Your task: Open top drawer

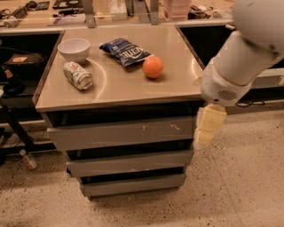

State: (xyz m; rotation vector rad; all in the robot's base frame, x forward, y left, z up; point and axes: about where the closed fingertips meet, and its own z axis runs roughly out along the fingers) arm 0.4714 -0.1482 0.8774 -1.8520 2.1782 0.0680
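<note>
The top drawer (120, 133) is the widest of three grey drawers under the steel cabinet top (120, 91). Its flat front has pale scratches right of centre. A dark gap runs above it, and nothing of its inside shows. Two narrower grey drawers (131, 163) sit below it. My gripper (207, 128) hangs down from the white arm (242, 57) at the right end of the top drawer's front, but higher than it. I cannot tell whether it touches the drawer.
On the cabinet top are a white bowl (74, 48), a can lying on its side (77, 75), a blue chip bag (126, 51) and an orange (152, 67). A black cart (13, 84) stands at the left, with a small bottle (27, 159) on the floor. A cluttered counter (133, 13) runs behind.
</note>
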